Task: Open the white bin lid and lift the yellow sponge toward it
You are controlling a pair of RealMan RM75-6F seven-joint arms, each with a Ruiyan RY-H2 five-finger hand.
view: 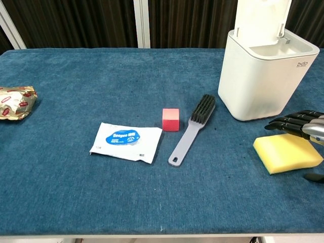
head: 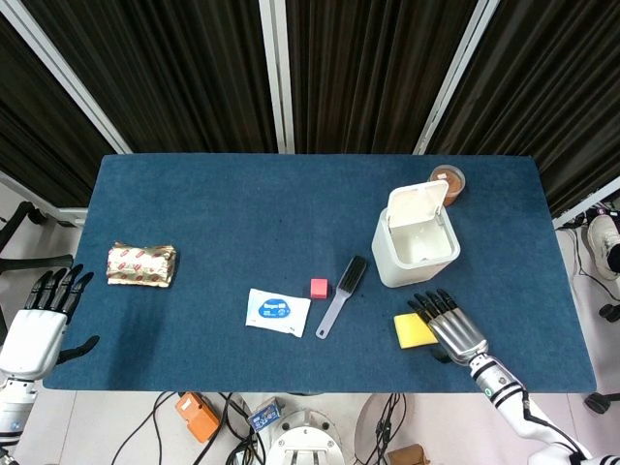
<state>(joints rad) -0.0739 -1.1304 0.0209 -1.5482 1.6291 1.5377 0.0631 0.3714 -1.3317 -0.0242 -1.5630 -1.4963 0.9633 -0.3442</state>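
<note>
Looking down from the head view, a blue table (head: 242, 203) carries a white bin (head: 415, 248) toward its right side, with the lid (head: 418, 203) standing upright and the inside of the bin visible. A yellow sponge (head: 411, 329) lies flat on the table just in front of the bin, near the front edge.

The right hand (head: 449, 325) is over the sponge's right half, fingers stretched out and slightly apart, pointing toward the bin. In the chest view the fingers (view: 293, 121) reach across the sponge's far edge, with the thumb lower at the sponge's right end (whether any of them touches the sponge cannot be told). The hand holds nothing.

The left hand (head: 41, 320) is off the table beyond its front left corner, fingers spread and holding nothing.

Near the middle of the front half of the table lie a grey brush with black bristles (head: 341, 294), a small pink cube (head: 319, 288) just beside it, and a white and blue packet (head: 277, 312) near the cube. A shiny gold wrapped package (head: 141, 264) lies near the left edge. A small brown round container (head: 449, 181) sits behind the bin, near the back right corner.
</note>
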